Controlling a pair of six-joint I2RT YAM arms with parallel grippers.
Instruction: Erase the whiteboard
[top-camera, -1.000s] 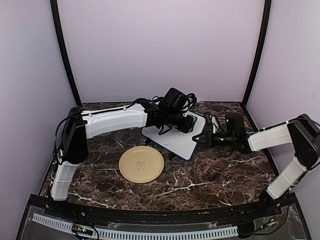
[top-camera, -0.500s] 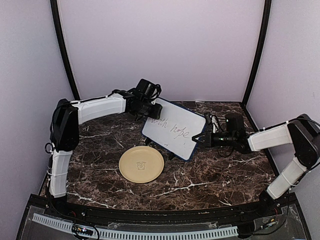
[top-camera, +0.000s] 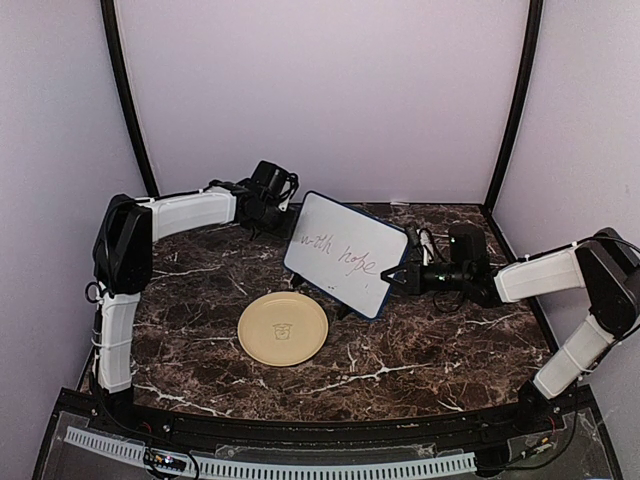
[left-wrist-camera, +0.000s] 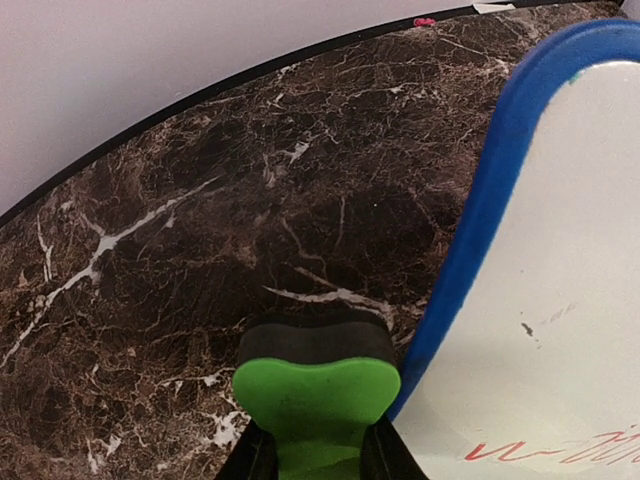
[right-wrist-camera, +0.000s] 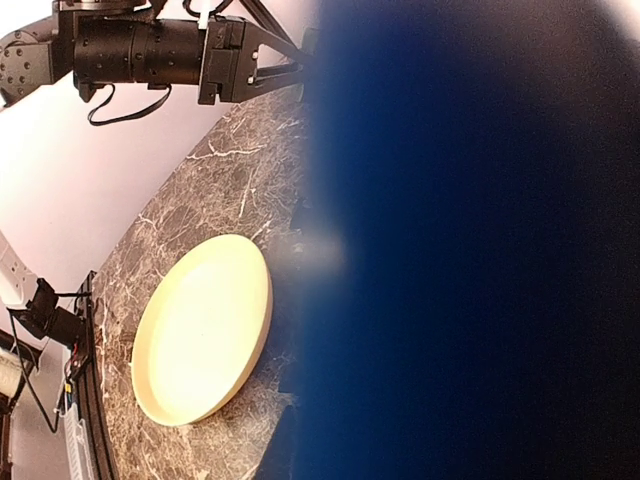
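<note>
- The left pincer (left-wrist-camera: 315, 460) is clamped on the green eraser (left-wrist-camera: 316, 392). A dark finger (left-wrist-camera: 252, 462) presses on each side of its narrow waist.
- The right pincer (top-camera: 392, 277) reaches in from the right and is closed on the right edge of the whiteboard (top-camera: 345, 252). In the right wrist view the board's blue frame is a close blur that fills most of the picture.
- The desk (top-camera: 420, 350) is dark brown marble with white veins, and pale walls stand behind it and to both sides.
- The whiteboard stands near the middle of the desk, towards the back. It leans backwards and is turned so that its left end lies farther back than its right. Its white face has a thin dark-blue frame with rounded corners.
- Handwriting (top-camera: 340, 256) that seems to read "with hope" runs across the board's face. The left wrist view shows red strokes low on the board.
- The round tan plate (top-camera: 283, 328) lies flat on the desk in front of the board, below its left half and apart from it.
- The eraser, green with a black pad on its far end, hangs over bare marble just left of the board's left frame. I cannot tell whether it touches the frame.
</note>
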